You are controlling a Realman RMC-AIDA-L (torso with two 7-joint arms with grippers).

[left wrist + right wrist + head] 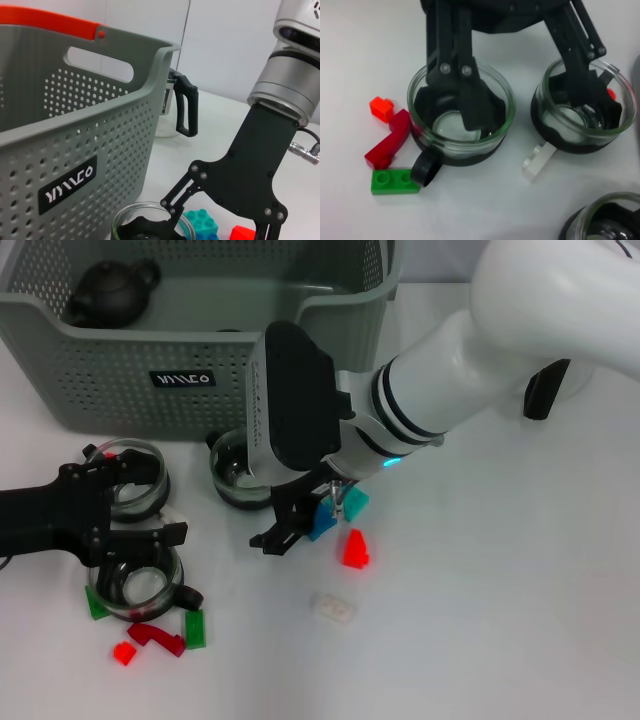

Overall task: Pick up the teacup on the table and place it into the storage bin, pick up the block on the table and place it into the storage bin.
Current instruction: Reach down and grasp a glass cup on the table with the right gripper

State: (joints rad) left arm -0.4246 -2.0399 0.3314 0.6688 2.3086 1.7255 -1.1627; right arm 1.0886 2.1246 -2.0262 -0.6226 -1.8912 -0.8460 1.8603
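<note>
Three glass teacups stand before the grey-green storage bin (120,380): one (135,480) at the left, one (140,585) nearer me, and one (235,475) half hidden behind my right wrist. My left gripper (135,505) is open, with one finger dipping into each of the two left teacups (460,120) (585,110). My right gripper (305,522) is open and low over the table, straddling a blue block (322,523) beside a teal block (356,502). In the left wrist view the blue block (202,225) sits between the right gripper's fingers (170,212).
A black teapot (110,290) lies in the bin. A red block (354,550) and a clear block (333,608) lie near the right gripper. Green (195,628) and red (155,637) blocks lie by the near teacup. A glass jug (177,107) stands to the right of the bin.
</note>
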